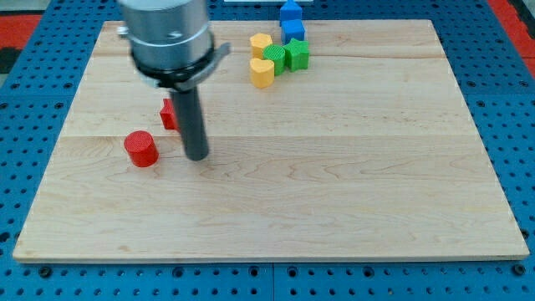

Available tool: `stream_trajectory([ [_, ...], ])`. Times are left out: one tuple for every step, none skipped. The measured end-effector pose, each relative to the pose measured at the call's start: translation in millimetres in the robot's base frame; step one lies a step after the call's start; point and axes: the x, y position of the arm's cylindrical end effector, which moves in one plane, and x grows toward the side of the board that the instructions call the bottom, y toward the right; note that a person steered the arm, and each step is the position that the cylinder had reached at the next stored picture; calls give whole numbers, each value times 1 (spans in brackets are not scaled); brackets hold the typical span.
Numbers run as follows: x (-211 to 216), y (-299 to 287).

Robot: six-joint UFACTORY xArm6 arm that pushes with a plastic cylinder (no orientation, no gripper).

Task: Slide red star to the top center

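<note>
The rod comes down from the view's top left, and its tip (197, 156) sits on the wooden tabletop (334, 184), left of centre. As for the tool, this is a bare rod with nothing on it to part or close, and it holds nothing. The red star (170, 114) is just behind the rod on its left side, partly hidden by it, so the shape is hard to make out; it looks touching or nearly so. A red cylinder (141, 149) stands a little to the tip's left, apart from it. Up at the view's top centre there's a cluster: two yellow blocks (262, 43) (262, 72), a green star-shaped block (275, 56), a green block (297, 55), and two blue blocks (292, 31) (290, 12), the upper one at the board's far edge.
</note>
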Motion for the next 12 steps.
stream_trajectory([
  [1,-47],
  [-3,-64],
  [-21,-33],
  [-41,-1],
  [-69,17],
  [-88,16],
  [-88,-11],
  [-88,-45],
  [-89,-88],
  [-108,-91],
  [-130,-79],
  [-150,-67],
])
